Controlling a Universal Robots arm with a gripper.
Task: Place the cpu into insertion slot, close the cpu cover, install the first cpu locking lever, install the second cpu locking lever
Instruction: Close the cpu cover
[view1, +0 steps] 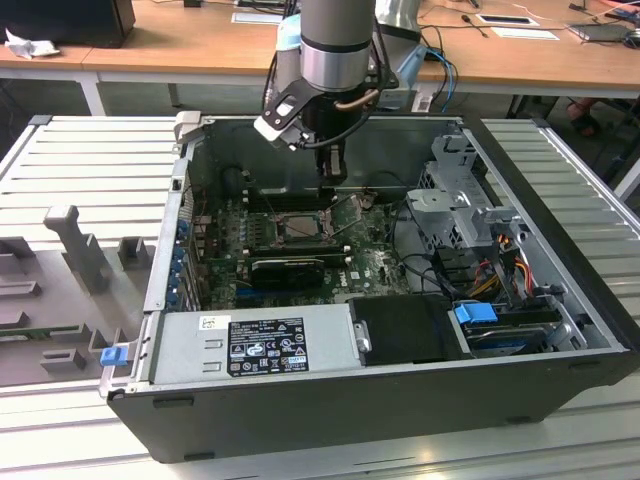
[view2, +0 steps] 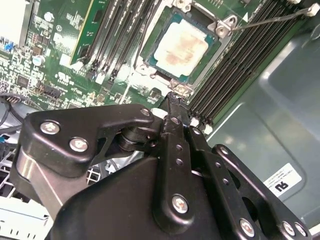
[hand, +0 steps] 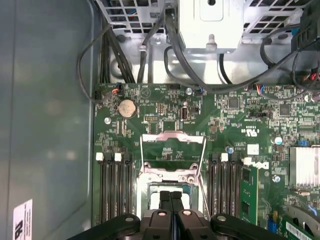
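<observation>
The cpu (view2: 180, 44), a pale silver-grey square, lies flat in the insertion slot (view2: 150, 50) on the green board. The cpu cover (hand: 172, 136), a thin metal frame with a window, is swung open away from the slot. Two thin wire levers (hand: 141, 157) (hand: 203, 160) run along the slot's sides, unlatched; one shows as a raised rod (view2: 270, 20). My gripper (hand: 171, 199) is shut with nothing between its fingers, its tips (view2: 172, 102) just above the slot's edge by a small metal tab. In the exterior view the gripper (view1: 332, 172) hangs over the slot (view1: 300, 228) inside the case.
Black memory slots (hand: 114, 185) flank the socket on both sides. A drive cage (view1: 460, 200) and cables (view1: 500, 265) fill the case on the exterior view's right; the power supply (view1: 250, 345) sits at its front. Case walls (view1: 175, 230) close in around the board.
</observation>
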